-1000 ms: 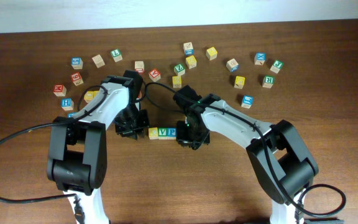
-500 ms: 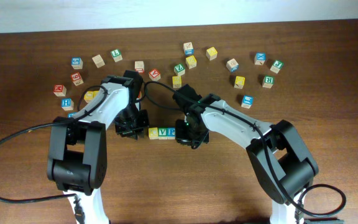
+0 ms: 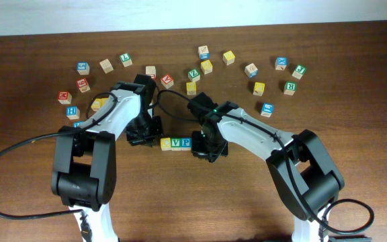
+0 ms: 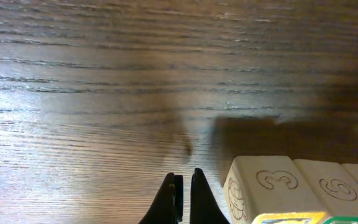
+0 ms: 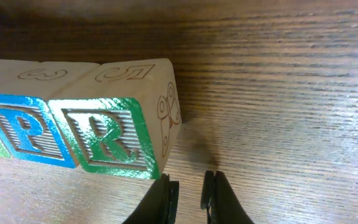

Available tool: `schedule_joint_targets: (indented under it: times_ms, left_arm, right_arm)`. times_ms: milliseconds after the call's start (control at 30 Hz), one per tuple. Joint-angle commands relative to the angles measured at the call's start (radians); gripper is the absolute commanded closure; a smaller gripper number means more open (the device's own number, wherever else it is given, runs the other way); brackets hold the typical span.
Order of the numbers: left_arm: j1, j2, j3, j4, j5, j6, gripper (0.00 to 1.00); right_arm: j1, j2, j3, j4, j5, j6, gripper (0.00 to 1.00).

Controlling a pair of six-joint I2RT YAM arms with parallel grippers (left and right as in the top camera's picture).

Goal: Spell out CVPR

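Four blocks stand edge to edge in one row on the desk [image 3: 375, 134] between the two grippers.

The left gripper [image 4: 184, 182] hangs low over bare wood just off the row's left end. Its fingers almost touch, with only a dark slit between them and nothing held.

Immediately to this gripper's right is the yellow block [image 3: 166, 143]. Its printed letter is too small to read from overhead. The left wrist view catches this block's pale side face embossed with a figure like a 3, plus a sliver of yellow border cut off at the bottom edge.

The green block [image 3: 175, 142] next along reads V, and the blue block [image 3: 185, 142] after it reads P.

In the right wrist view the blue-framed P shows large. Touching it is the R block [image 5: 104, 142], which carries a green-framed R. The embossed drawing on its end face is hard to make out. From overhead the right arm [image 3: 247, 131] mostly covers this block.

The right gripper [image 5: 187, 183] sits just off that end face, low over the desk. Its fingers are a narrow gap apart and empty, and only their tips show above the frame's edge.

Loose blocks [image 3: 228, 57] lie scattered on the far side of both grippers — their letters too small to read with confidence.
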Motion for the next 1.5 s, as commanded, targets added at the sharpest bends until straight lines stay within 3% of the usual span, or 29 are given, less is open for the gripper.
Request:
schedule_joint_targets:
  times_ms: [0, 167, 500, 933, 1433, 1467]
  left_arm:
    - [-0.002, 0.008, -0.01, 0.023, -0.005, 0.019, 1.0]
    - [-0.035, 0.008, -0.01, 0.031, -0.003, 0.019, 1.0]
    - [-0.035, 0.008, -0.01, 0.042, -0.003, 0.02, 1.0]
    - [-0.035, 0.008, -0.01, 0.037, 0.024, 0.141, 1.0]
    - [-0.035, 0.008, -0.01, 0.041, 0.024, 0.117, 1.0]
    - [-0.035, 0.008, -0.01, 0.041, 0.024, 0.117, 0.96]
  right_arm:
    - [-0.031, 0.004, -0.001, -0.032, 0.021, 0.0, 0.9]
    - [-0.055, 0.004, -0.001, -0.061, 0.128, 0.001, 0.9]
    - [-0.053, 0.004, -0.001, 0.102, 0.067, 0.001, 0.9]
    - [-0.02, 0.004, -0.001, 0.147, 0.045, 0.001, 0.9]
    - [-0.02, 0.004, -0.001, 0.121, 0.035, 0.028, 0.93]
    - [-0.02, 0.004, -0.001, 0.122, 0.042, 0.027, 0.93]
